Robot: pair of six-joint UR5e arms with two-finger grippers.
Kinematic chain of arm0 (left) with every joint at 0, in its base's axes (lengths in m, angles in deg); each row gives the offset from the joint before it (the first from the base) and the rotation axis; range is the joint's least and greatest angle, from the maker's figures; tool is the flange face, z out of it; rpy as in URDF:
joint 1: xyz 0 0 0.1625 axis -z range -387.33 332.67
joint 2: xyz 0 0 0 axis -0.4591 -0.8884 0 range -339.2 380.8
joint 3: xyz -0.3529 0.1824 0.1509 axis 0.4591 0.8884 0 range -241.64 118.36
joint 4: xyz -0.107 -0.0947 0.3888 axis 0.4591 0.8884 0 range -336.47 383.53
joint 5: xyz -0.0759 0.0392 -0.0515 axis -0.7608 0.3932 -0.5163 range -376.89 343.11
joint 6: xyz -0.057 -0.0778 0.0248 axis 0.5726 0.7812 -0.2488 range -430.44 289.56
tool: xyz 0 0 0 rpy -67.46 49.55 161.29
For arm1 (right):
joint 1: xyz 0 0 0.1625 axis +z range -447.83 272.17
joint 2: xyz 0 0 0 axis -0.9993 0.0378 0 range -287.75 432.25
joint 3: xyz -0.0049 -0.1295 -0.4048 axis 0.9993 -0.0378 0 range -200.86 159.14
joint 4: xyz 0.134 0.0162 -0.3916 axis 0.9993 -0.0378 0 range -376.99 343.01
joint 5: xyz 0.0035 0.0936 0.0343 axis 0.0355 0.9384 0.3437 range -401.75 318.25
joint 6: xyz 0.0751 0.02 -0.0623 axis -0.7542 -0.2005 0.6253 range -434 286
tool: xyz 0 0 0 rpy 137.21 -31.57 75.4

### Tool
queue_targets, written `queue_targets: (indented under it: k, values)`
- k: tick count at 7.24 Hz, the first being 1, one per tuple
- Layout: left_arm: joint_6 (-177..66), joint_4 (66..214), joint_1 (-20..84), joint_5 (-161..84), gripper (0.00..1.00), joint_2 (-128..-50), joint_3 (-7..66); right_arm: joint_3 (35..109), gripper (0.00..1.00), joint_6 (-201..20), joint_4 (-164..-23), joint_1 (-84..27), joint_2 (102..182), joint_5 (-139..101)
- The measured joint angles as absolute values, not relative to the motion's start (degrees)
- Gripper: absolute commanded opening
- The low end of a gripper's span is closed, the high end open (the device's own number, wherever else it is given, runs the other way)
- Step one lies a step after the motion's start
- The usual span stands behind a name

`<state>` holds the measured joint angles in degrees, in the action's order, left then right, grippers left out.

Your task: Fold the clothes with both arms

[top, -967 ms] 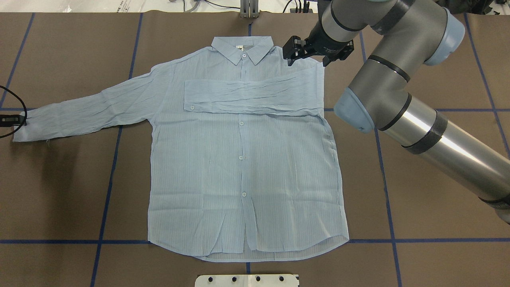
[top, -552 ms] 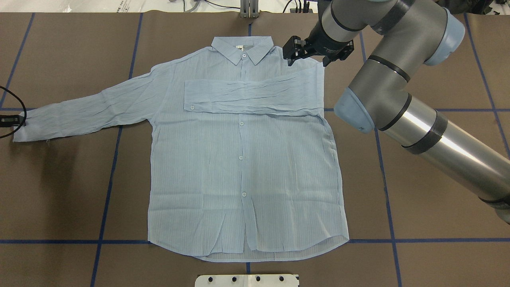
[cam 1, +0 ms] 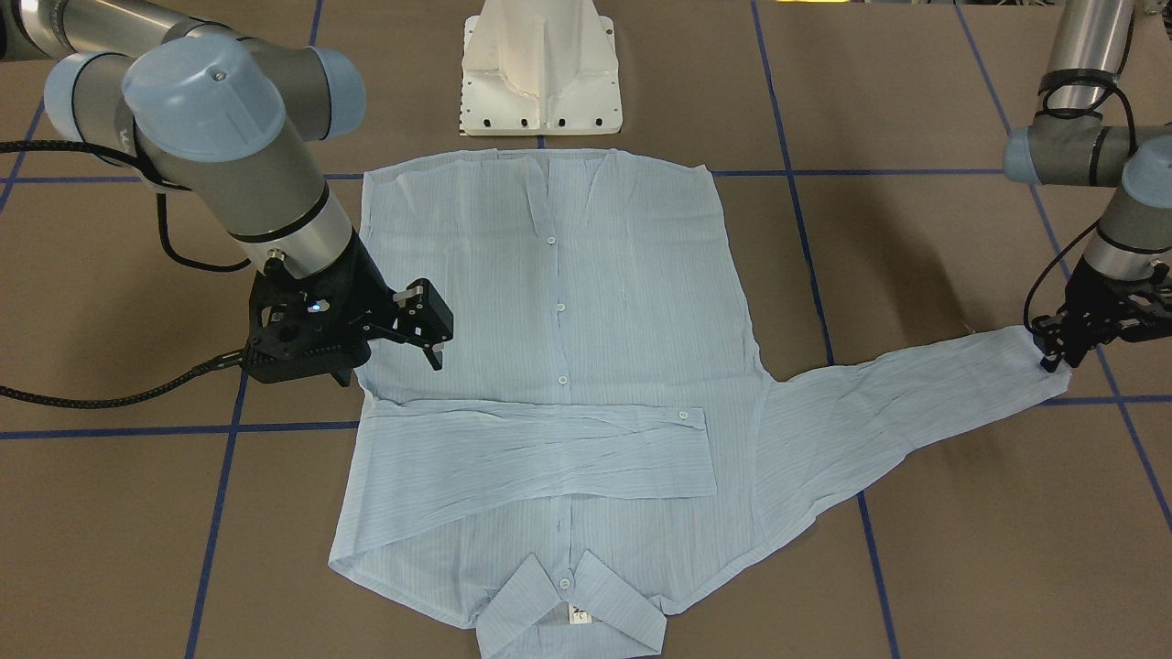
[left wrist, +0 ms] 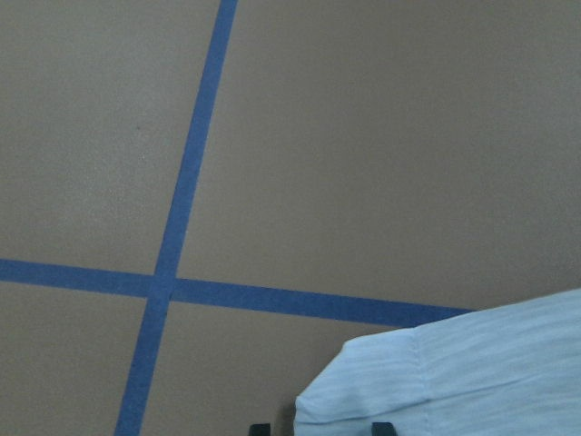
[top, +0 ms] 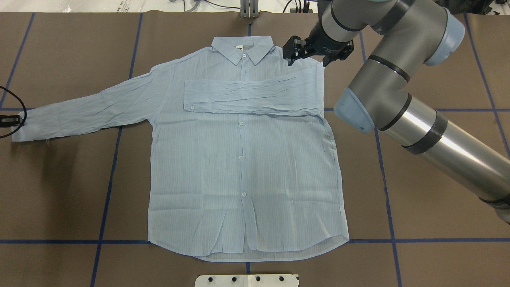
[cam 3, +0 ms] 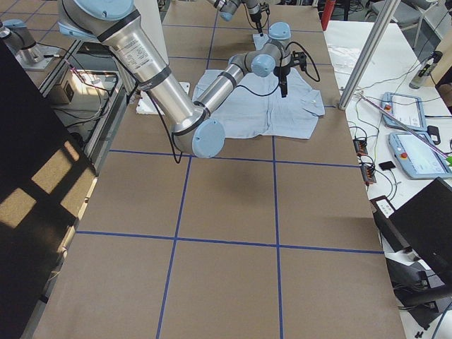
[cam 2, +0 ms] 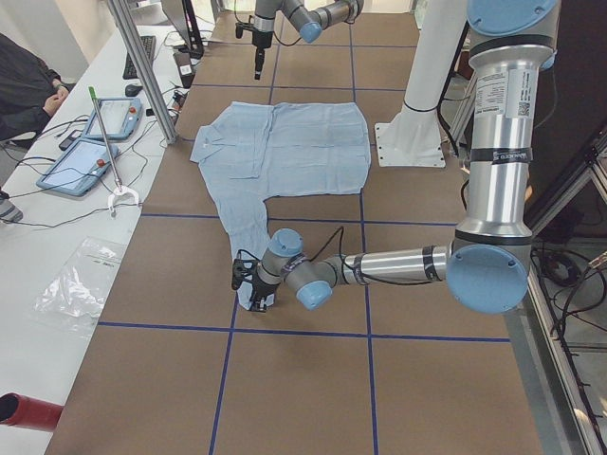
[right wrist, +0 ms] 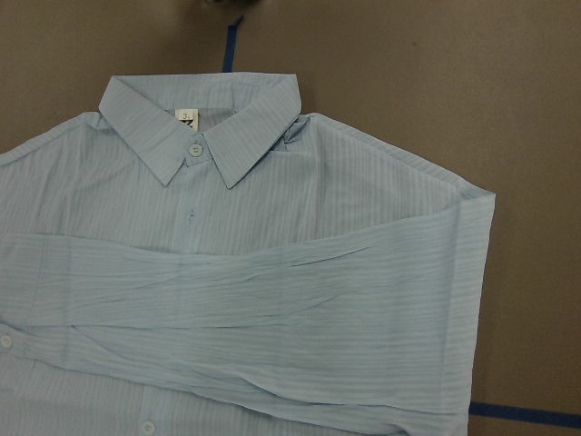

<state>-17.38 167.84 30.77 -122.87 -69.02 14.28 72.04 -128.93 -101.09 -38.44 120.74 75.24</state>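
Front-facing view: right claw (cam 1: 432, 331) hangs above the shirt (cam 1: 568, 275) near its edge on the robot's right. Its jaws are apart w/ nothing btwn them. Left claw (cam 1: 1053, 357) points down at the cuff (cam 1: 1012, 361) of the stretched sleeve (cam 1: 897, 403); we can't judge its gap from here. The shirt lies flat, buttons up, on the brown surface (cam 1: 961, 567). Its hem is toward the white base (cam 1: 540, 73) & its collar (cam 1: 572, 604) away from it. The folded sleeve (cam 1: 540, 448) lies across the chest.

Overhead: right claw (top: 294, 54) sits over the shoulder, just beside the collar (top: 242, 47), on the right arm (top: 398, 79). Left claw (top: 12, 119) shows only as a black bit at the view's edge, by the cuff end. The folded sleeve (top: 251, 95) runs level across the chest. The stretched sleeve (top: 87, 111) reaches out to the robot's left, across a blue tape line (top: 106, 191).

Ext. left: left arm (cam 2: 398, 265) lies low over the surface, left claw (cam 2: 248, 282) at the sleeve end, w/ the rest of the shirt (cam 2: 294, 152) beyond.

Ext. right: right arm (cam 3: 152, 70) reaches out, right claw (cam 3: 284, 85) over the shirt (cam 3: 240, 106).

Left wrist cam: we see two black fingertips (left wrist: 381, 427) at the bottom edge, apart. One is on the cuff (left wrist: 454, 381), the other on bare surface (left wrist: 363, 136). So the left claw is open, straddling the cuff corner, not clamped.

Right wrist cam: collar (right wrist: 200, 118), neck label (right wrist: 184, 116) & folded sleeve (right wrist: 272, 309) lie below.
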Motion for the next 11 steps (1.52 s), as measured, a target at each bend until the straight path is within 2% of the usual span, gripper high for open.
queue_targets:
  k: [2, 3, 6, 8, 10, 11]
  values:
    - [-17.4, 167.8, 30.8, -122.9, 0.05, -69.0, 14.5, 72.0, 1.0, -128.9, -101.1, -38.4, 120.8, 75.2]
    - [-17.4, 167.8, 30.8, -122.9, 0.0, -69.0, 14.7, 72.1, 1.0, -128.9, -101.0, -38.4, 120.9, 75.3]
    - [-17.4, 167.0, 30.9, -124.0, 0.0, -69.0, 16.8, 72.8, 1.0, -128.9, -101.0, -38.3, 121.7, 75.3]
    - [-17.4, 157.6, 31.1, -127.9, 0.0, -70.1, 25.9, 74.2, 1.0, -128.9, -101.2, -37.6, 123.3, 75.6]
    - [-15.9, 140.3, 31.1, -129.6, 0.0, -78.9, 34.4, 74.9, 1.0, -128.7, -101.6, -35.7, 125.7, 77.3]
    - [-12.6, 134.6, 30.6, -130.1, 0.0, -85.5, 34.9, 75.2, 1.0, -127.4, -101.7, -34.5, 127.4, 78.4]
